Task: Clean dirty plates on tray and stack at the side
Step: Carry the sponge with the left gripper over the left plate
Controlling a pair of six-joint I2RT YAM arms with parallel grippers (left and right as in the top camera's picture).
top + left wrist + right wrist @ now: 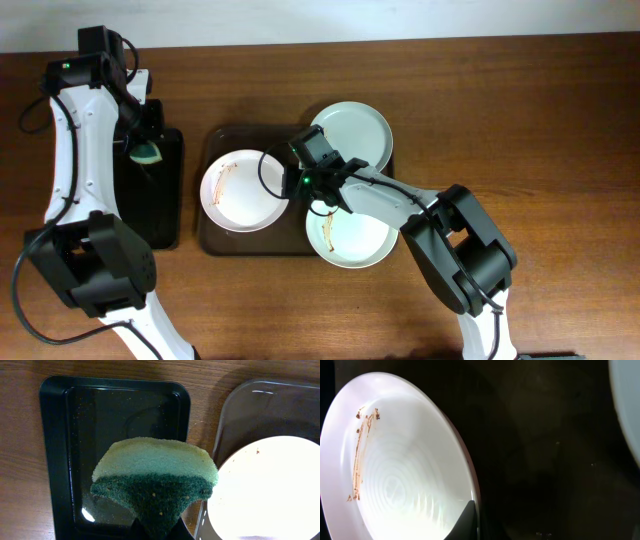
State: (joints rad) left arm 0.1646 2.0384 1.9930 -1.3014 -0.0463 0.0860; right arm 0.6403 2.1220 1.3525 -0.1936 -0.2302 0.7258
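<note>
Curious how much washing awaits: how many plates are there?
3: the left plate, smeared, on the tray; the far plate, clean-looking, at its far-right corner; the near plate, smeared, overhanging its near edge. None appears hidden.

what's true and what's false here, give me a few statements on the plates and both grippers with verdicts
1. The left gripper holds a sponge above the black tray. True.
2. The three plates are stacked beside the brown tray. False: the left plate, upper plate and lower plate lie unstacked on it.
3. The left plate bears a brown smear. True.
4. The right gripper is open above the upper plate. False: it is shut on the left plate's right rim.
</note>
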